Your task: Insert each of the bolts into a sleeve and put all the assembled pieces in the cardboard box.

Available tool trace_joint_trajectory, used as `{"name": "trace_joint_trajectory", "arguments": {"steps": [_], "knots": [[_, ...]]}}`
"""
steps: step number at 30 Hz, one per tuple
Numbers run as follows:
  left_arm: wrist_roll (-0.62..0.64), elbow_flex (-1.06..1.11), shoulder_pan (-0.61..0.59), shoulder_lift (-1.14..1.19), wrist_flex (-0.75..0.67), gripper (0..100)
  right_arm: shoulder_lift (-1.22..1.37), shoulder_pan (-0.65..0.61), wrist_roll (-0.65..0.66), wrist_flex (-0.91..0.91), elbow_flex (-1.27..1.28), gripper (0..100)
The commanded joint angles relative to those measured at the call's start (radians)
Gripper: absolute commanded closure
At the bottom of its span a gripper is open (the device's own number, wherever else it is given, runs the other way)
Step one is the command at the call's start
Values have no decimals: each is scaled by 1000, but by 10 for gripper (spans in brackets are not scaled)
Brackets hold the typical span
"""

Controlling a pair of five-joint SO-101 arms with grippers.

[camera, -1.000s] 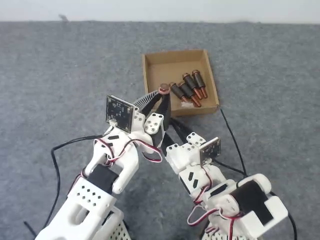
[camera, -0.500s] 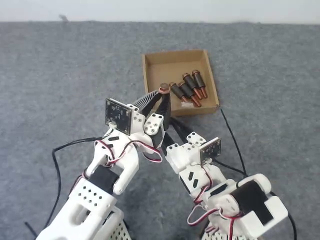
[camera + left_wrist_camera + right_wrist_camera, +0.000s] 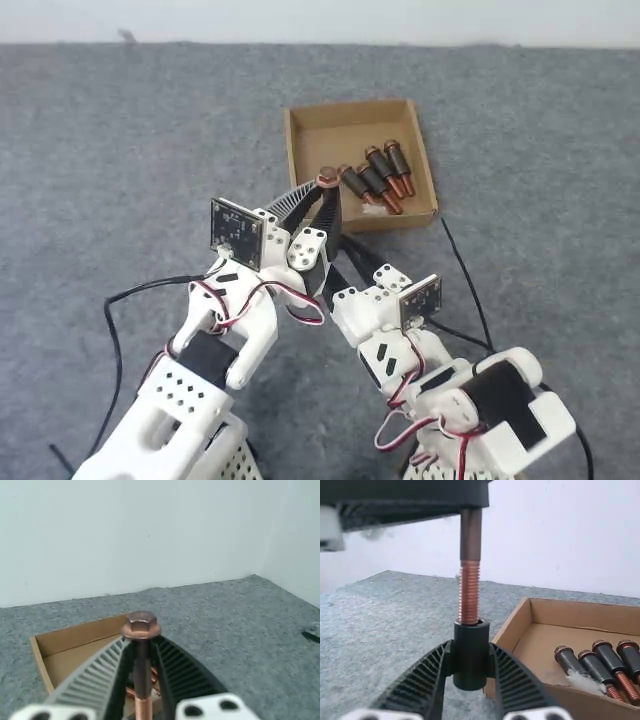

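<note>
My left gripper (image 3: 141, 644) is clenched on the bolt (image 3: 141, 626) just under its head, so the threaded shank hangs straight down. Below it my right gripper (image 3: 470, 651) grasps the sleeve (image 3: 470, 657) upright, bore facing up to receive it. The thread tip sits in the sleeve's mouth; how deep it has gone, I can't tell from here. Both hover just beside the near wall of the cardboard box (image 3: 300, 128), where several assembled pieces (image 3: 375, 180) lie, which should keep the drop-off short.

Bright, soft light falling evenly, bolt (image 3: 469, 592) threads shining just above the right gripper (image 3: 470, 661), its fingers (image 3: 427, 676) looking dull.
</note>
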Motion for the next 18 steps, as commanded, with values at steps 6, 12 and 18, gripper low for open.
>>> {"name": "trace_joint_trajectory", "arguments": {"steps": [6, 12, 18], "knots": [[-41, -4, -34, -15, -46, 988, -15, -2, -3, -22, 12, 992], [-35, -4, 0, -15, -46, 988, -15, -2, -3, -21, 12, 992], [-35, -10, 23, -8, -49, 988, -15, -2, -3, -21, 12, 992]]}}
